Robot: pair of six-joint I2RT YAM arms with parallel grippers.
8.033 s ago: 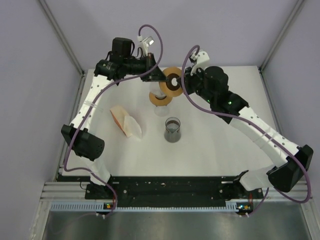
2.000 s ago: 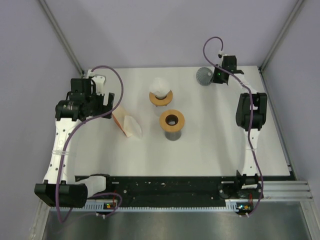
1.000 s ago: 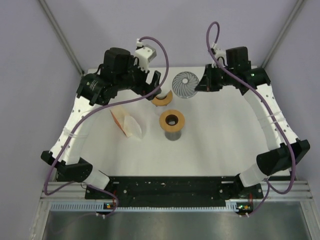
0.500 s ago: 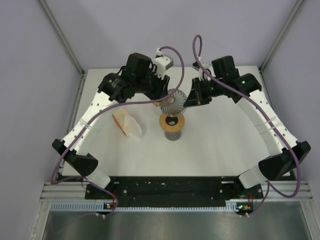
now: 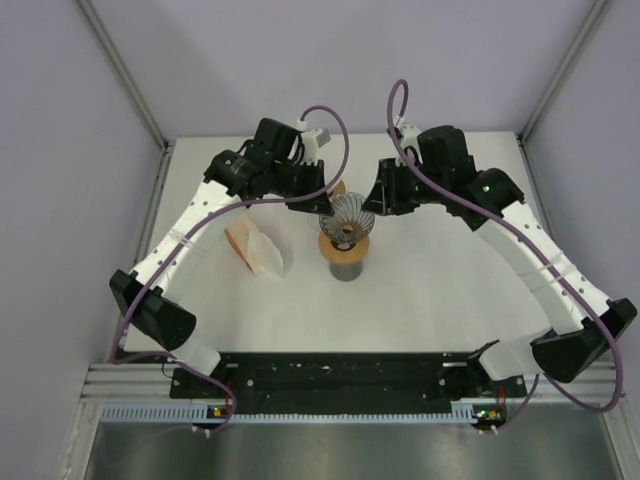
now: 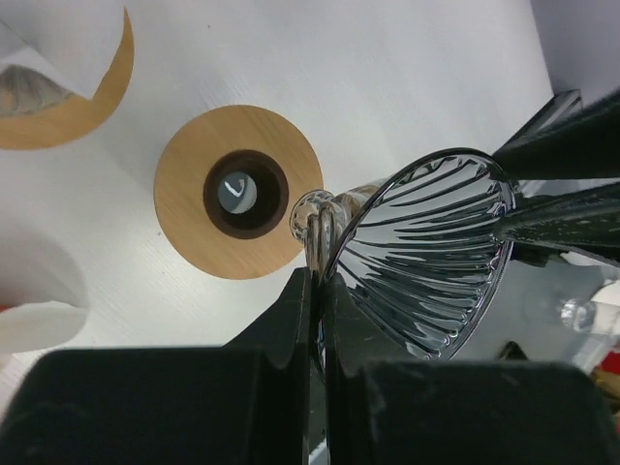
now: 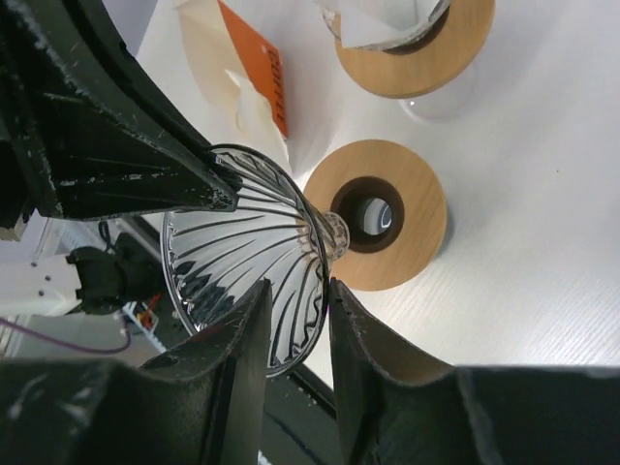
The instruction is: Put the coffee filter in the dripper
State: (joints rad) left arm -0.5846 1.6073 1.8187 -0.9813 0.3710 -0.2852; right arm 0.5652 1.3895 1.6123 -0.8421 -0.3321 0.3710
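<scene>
A ribbed glass dripper cone (image 5: 350, 213) hangs tilted just above a wooden collar (image 5: 352, 247) on a glass carafe at mid-table. My left gripper (image 5: 322, 203) is shut on the cone's rim from the left. In the left wrist view the gripper (image 6: 317, 283) pinches the glass (image 6: 426, 252) beside the collar (image 6: 237, 192). My right gripper (image 5: 372, 208) is partly open around the opposite rim. In the right wrist view that gripper (image 7: 298, 302) has one finger inside and one outside the cone (image 7: 242, 252). A white paper filter (image 7: 387, 15) sits in a second wooden-collared dripper (image 7: 426, 58) behind.
A pack of white filters with an orange card (image 5: 255, 250) lies left of the carafe and shows in the right wrist view (image 7: 262, 73). The second dripper (image 5: 333, 187) stands just behind the carafe, mostly hidden by the arms. Grey walls enclose the table.
The right arm carried the glass cone in from the back right. The left arm swung in and shut on its rim. Both have lowered it towards the wooden collar.
</scene>
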